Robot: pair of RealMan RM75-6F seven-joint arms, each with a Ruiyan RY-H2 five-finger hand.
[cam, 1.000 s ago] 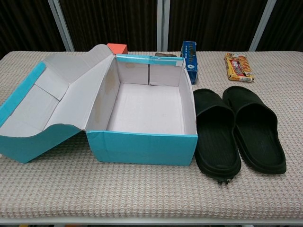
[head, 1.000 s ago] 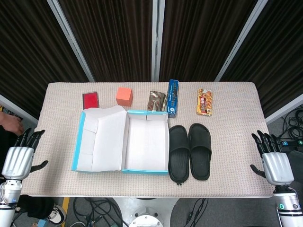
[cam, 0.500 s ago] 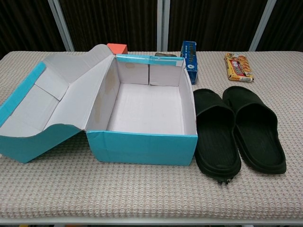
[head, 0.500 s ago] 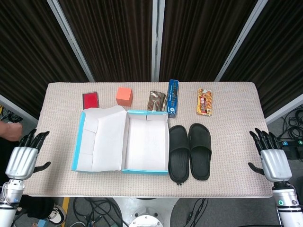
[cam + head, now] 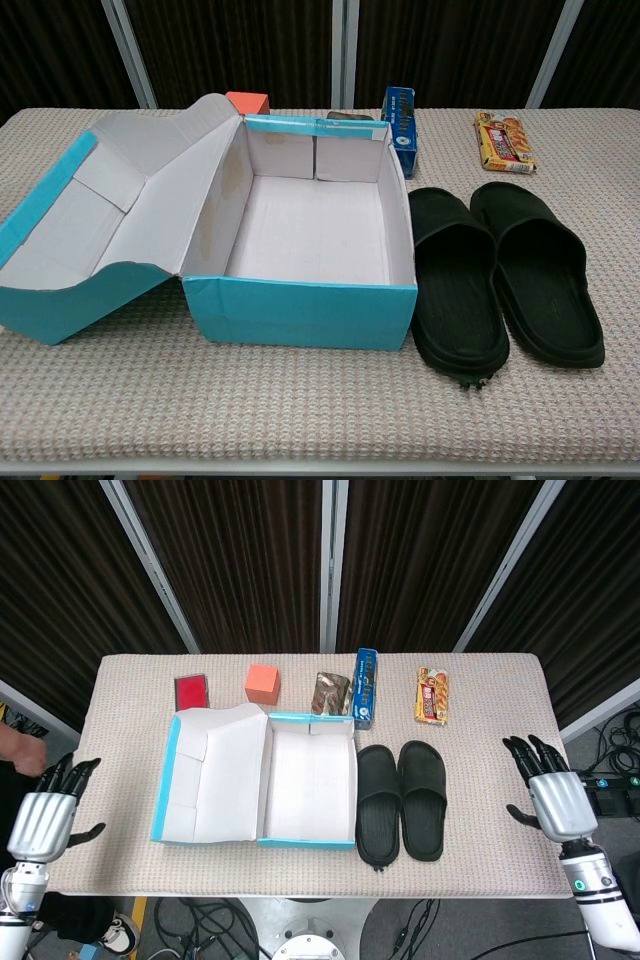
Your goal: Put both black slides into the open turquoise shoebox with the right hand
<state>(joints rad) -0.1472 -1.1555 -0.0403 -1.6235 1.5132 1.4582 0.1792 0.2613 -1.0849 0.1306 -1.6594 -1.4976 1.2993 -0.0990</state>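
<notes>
Lying side by side on the table [image 5: 480,720], both black slides [image 5: 400,800] sit just right of the open turquoise shoebox [image 5: 310,785], outside it.

The near slide almost touches the box wall; the box lid [image 5: 205,775] is folded out flat to the left. The right hand [image 5: 553,798] hovers at the table's right edge, well apart from the slides, fingers spread and holding nothing. The left hand [image 5: 45,815] hangs off the left edge, fingers likewise apart and empty. Along the far side stand a red packet [image 5: 191,691], an orange block [image 5: 262,683], a brown pouch [image 5: 331,693], a blue carton [image 5: 366,687] and a snack pack [image 5: 432,695].
</notes>
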